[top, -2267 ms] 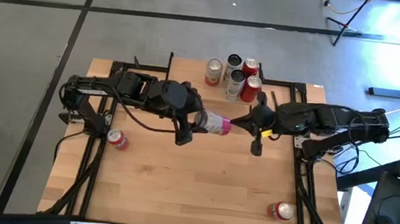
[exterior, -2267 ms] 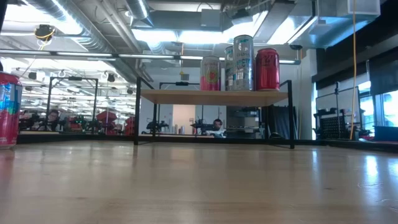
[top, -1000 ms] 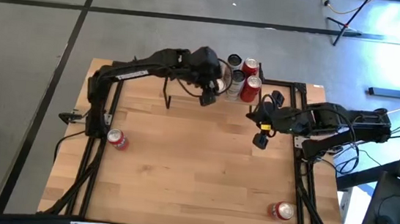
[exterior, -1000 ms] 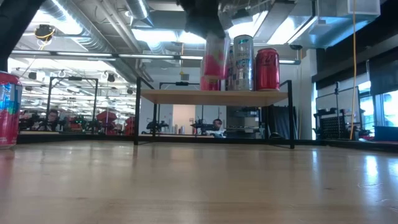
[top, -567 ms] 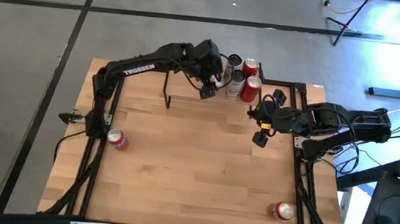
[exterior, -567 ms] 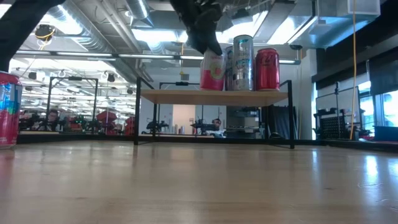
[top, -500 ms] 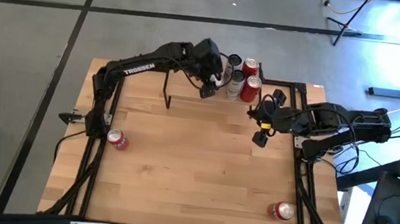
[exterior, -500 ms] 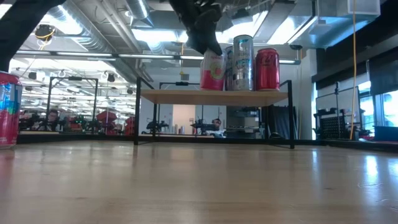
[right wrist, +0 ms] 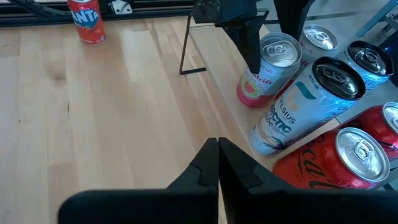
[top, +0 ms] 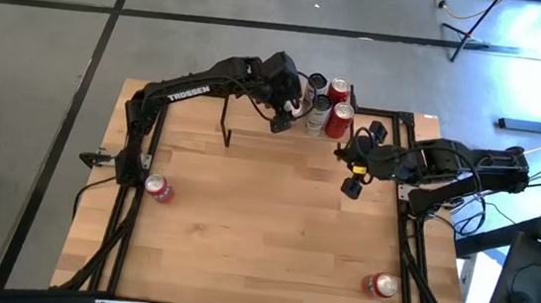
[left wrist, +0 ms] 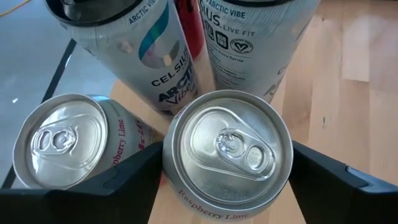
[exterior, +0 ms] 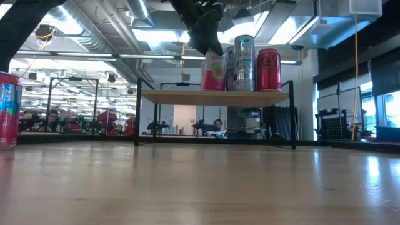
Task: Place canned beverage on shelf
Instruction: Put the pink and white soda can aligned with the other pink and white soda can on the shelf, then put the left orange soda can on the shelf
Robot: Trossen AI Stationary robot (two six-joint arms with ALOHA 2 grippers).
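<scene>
Left gripper [left wrist: 227, 171] is straddling the pink can [left wrist: 227, 149] on the shelf [exterior: 215, 97], fingers parted, no longer squeezing; lifting crookedly could topple neighbouring cans.

Between the black fingers [left wrist: 112, 186] sits a can [left wrist: 227, 149] with a silver lid and pink "Raspberry Lime" lettering; its twin [left wrist: 59, 140] just beside them shows pink on white. Beyond the fingertips stand two pale grey cans [left wrist: 134, 53] with teal swirls and a red can [right wrist: 339, 165]. The shelf [exterior: 215, 97] is light wood.
</scene>
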